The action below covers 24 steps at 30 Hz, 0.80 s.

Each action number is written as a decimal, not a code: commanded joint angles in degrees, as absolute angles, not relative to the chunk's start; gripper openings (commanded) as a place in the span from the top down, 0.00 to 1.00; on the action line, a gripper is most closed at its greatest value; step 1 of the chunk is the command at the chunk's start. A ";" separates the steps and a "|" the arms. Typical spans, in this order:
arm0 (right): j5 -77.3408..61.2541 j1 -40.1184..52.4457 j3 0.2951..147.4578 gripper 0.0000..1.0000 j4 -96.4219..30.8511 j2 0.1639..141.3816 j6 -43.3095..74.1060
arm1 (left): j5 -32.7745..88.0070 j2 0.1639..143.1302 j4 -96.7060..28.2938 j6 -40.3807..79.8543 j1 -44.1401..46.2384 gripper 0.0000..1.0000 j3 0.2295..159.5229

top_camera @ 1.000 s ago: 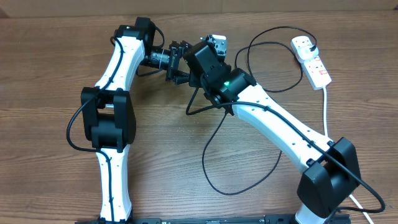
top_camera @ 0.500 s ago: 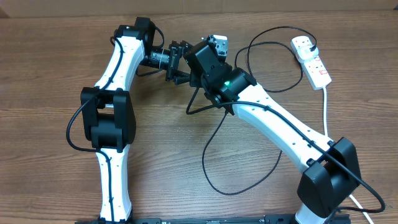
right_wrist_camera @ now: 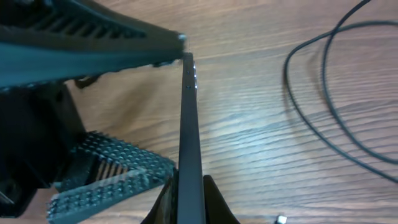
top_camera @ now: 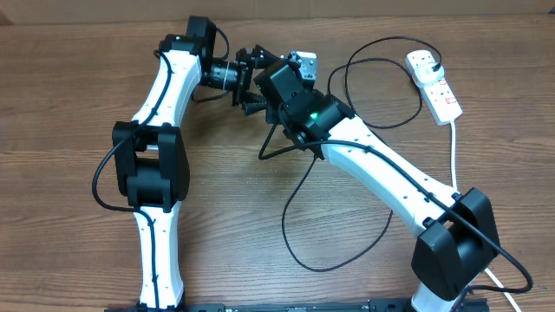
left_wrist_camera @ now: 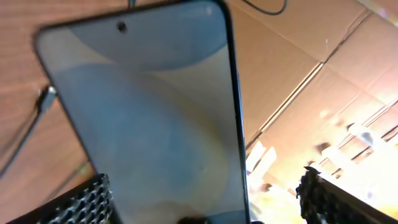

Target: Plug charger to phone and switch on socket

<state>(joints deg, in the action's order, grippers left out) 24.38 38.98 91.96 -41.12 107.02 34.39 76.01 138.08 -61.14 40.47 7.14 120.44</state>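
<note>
- Risk: my right claw (right_wrist_camera: 189,198) pinches the slim black-edged smartphone (right_wrist_camera: 189,112) at one end only, so a nudge from the other arm could twist or drop it.
- My left claw (left_wrist_camera: 205,199) stands wide, flanking the smartphone without touching.
- The thin black charger cable (top_camera: 299,208) lies loose on the wooden counter (top_camera: 69,104), its tip not yet plugged in.

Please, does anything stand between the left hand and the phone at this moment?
Nothing visible does. The slim black-edged smartphone faces the open left hand directly, screen toward it, while the right hand clamps it at one end.
</note>
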 commanded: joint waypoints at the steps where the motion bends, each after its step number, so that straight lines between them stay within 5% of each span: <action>1: 30.02 38.76 94.21 0.96 -40.34 106.41 32.49 | 76.47 137.91 -59.96 34.15 5.02 0.09 121.91; 13: 21.06 33.21 104.73 0.96 -43.00 106.28 31.48 | 57.82 123.79 -69.56 16.10 -0.01 0.12 122.15; 18: 1.02 26.98 109.65 0.96 -43.03 106.08 34.87 | 36.60 116.14 -69.84 23.59 0.64 0.15 122.15; 24: -21.96 19.29 109.95 0.96 -40.36 106.21 51.18 | 33.06 115.72 -68.73 33.17 3.18 0.05 122.10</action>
